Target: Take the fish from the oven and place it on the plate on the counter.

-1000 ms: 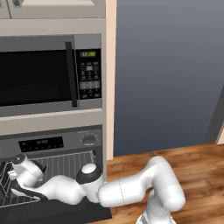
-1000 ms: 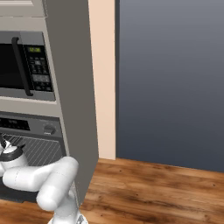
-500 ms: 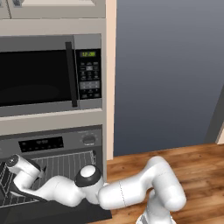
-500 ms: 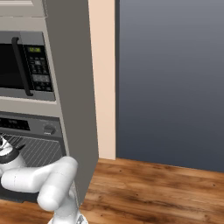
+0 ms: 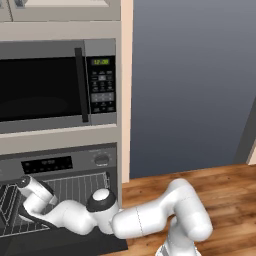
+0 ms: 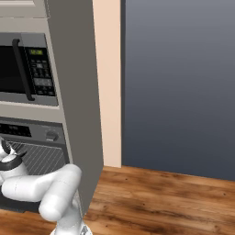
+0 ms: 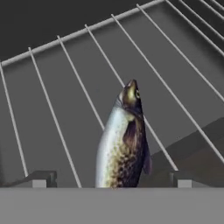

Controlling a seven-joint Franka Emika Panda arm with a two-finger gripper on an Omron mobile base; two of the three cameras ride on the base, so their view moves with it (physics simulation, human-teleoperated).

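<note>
We could read no brand or label; the microwave (image 5: 60,82) at upper left of the left base view carried a small green clock display and a keypad whose markings were too small to make out. Below it the oven (image 5: 65,162) showed a black display strip with unreadable pale marks and 1 round knob on a steel-grey panel. Its cavity was open, with thin wire racks (image 5: 80,187) visible, and the lower left of that view cut the racks off.

In the hand view the fish (image 7: 124,144) lay on a wire rack (image 7: 65,100) in the lower middle of the frame, head toward the top, slim, with a silvery belly and a brown speckled back. Its tail end was hidden by the bottom of the frame.

The gripper (image 7: 109,179) stood released, its 2 dark fingertips (image 7: 39,179) wide apart at either side of the fish, not touching it as far as we could tell.

The white arm (image 5: 150,220) reached into the oven at lower left, its glossy rounded links over a wooden floor (image 6: 160,197).
</note>
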